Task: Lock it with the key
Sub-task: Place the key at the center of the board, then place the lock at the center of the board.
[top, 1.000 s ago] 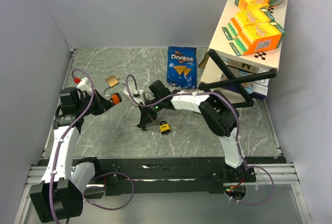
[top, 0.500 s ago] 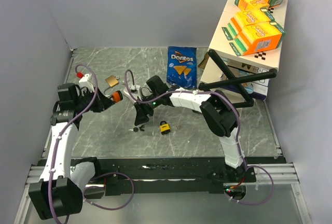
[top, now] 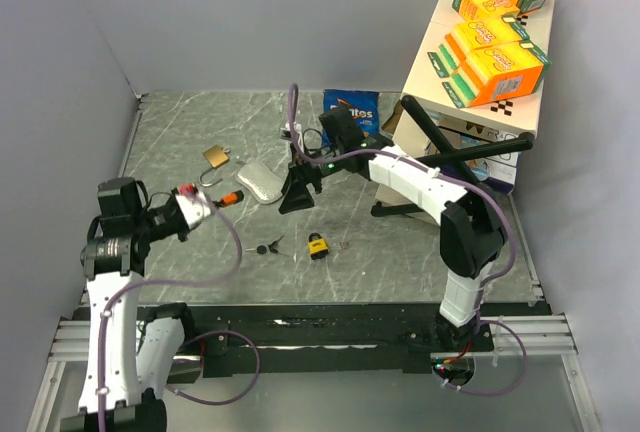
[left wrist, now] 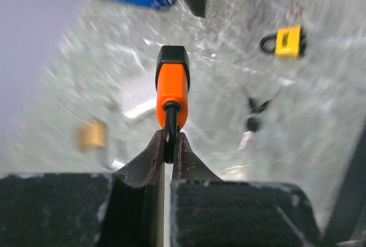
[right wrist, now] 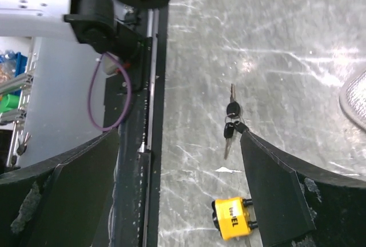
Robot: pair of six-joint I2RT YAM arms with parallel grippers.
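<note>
- Top view: the keys [top: 268, 247] lie flat on the table [top: 190, 122], just left of the yellow padlock [top: 318, 245]. They are on the near side of the right gripper [top: 295, 195], which is wide open and empty. The left gripper [top: 210, 205] pinches the orange padlock [top: 232, 196].
- Half a second ago the right gripper was down low by the keys. Now it is up and farther back, near the chip bag [top: 358, 104]. The left arm has risen too and turned its gripper.
- Left wrist view: the left gripper [left wrist: 168, 144] is closed tight on the black loop of the orange padlock [left wrist: 171, 84], which points straight away. The keys [left wrist: 254, 118] lie off to the right, well apart.
- Right wrist view: the right gripper [right wrist: 180, 138] is spread wide with the keys [right wrist: 230, 122] showing between its fingers, lying lengthways up the picture. This arm is free, so I think it should fetch them.
</note>
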